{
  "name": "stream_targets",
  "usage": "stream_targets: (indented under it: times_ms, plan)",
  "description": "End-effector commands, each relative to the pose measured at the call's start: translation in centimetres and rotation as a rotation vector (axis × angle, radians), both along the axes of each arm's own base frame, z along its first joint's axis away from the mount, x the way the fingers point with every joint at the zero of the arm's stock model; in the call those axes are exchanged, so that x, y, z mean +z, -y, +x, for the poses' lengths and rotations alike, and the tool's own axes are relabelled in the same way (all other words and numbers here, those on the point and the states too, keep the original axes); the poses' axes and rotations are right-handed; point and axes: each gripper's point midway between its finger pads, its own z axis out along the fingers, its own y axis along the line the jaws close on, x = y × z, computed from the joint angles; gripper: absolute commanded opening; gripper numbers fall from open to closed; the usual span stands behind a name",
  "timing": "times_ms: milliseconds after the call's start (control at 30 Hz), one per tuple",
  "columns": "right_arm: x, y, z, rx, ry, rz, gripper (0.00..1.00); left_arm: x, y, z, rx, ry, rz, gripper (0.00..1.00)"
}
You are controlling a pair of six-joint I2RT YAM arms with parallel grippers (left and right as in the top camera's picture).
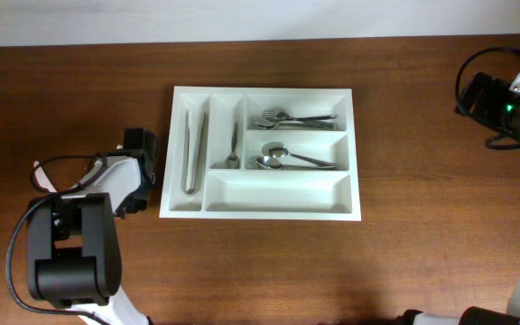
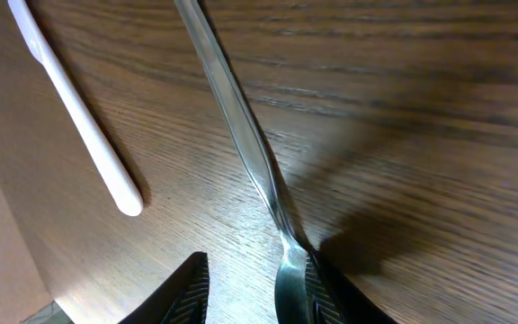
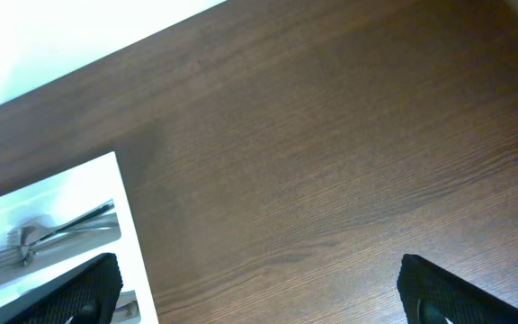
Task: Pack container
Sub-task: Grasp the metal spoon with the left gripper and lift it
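Here's the container, mid-worktop, a white five-slot tray that is already partly loaded. Tongs lie in the far-left narrow slot and a single small spoon in the one beside it. Forks fill the top long bay and spoons the middle one. The bottom long bay is bare.

Down at the left claw, just off the tray's left side, a steel utensil runs up between its fingers with its head against one of them. There's a gap on the other side, so I cannot tell whether it is truly pinched or only cradled. A white rod lies apart from it on the wood; what it is, I can't say.

The right claw hangs spread wide with nothing in it, well off to the tray's right.

I'd call this the pickup stage for one more piece of cutlery. The next move calls for a sure grip, then a carry over the rim into a matching bay, handle lined up with the slot.

No brand, label or writing reads anywhere.
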Motion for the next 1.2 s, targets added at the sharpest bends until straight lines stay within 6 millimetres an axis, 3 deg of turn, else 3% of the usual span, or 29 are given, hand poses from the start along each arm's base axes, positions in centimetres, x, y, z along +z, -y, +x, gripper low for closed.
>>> stream_targets:
  times_ms: [0, 267, 433, 533, 833, 933, 1167]
  plan:
    - [-0.2, 0.1, -0.1, -0.009, -0.001, 0.010, 0.99, -0.9, 0.5, -0.3, -0.010, -0.025, -0.032, 0.37]
    - [-0.2, 0.1, -0.1, -0.008, -0.001, 0.010, 0.99, 1.1, 0.0, 2.4, 0.006, 0.058, -0.011, 0.38]
    - [-0.2, 0.1, -0.1, -0.008, -0.001, 0.010, 0.99, 4.8, -1.6, 3.5, 0.014, 0.066, 0.103, 0.38]
    - [-0.2, 0.1, -0.1, -0.008, -0.001, 0.010, 0.99, 6.0, -1.1, 3.9, -0.005, 0.063, 0.071, 0.38]
    - [-0.2, 0.1, -0.1, -0.008, -0.001, 0.010, 0.99, 5.3, 3.8, 3.7, -0.130, 0.010, -0.033, 0.38]
    - [-0.2, 0.1, -0.1, -0.009, -0.001, 0.010, 0.99, 4.9, 5.1, 3.2, -0.145, -0.002, -0.030, 0.44]
    - [-0.2, 0.1, -0.1, -0.008, -0.001, 0.010, 0.99, 3.8, 4.9, 1.1, -0.082, -0.020, -0.003, 0.47]
